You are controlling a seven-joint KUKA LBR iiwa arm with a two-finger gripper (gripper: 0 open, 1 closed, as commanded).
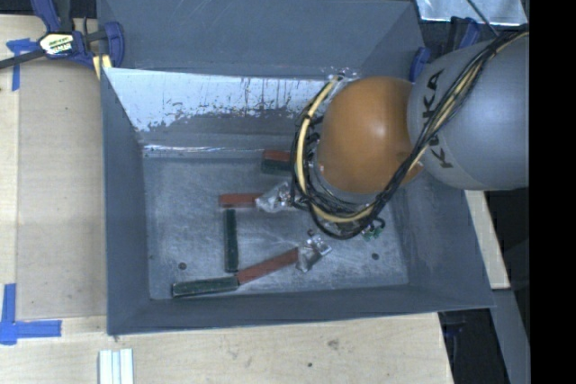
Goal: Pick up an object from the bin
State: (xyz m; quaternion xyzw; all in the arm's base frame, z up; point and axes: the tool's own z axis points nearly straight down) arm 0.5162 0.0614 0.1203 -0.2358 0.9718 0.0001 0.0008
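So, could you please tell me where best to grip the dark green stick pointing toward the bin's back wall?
Probably mid-length, from straight above, with the hand closing across its narrow width. The dark green stick lies flat; its near end sits close to the reddish-brown stick.

Grey bin floor carries reddish bars and dark green bars.
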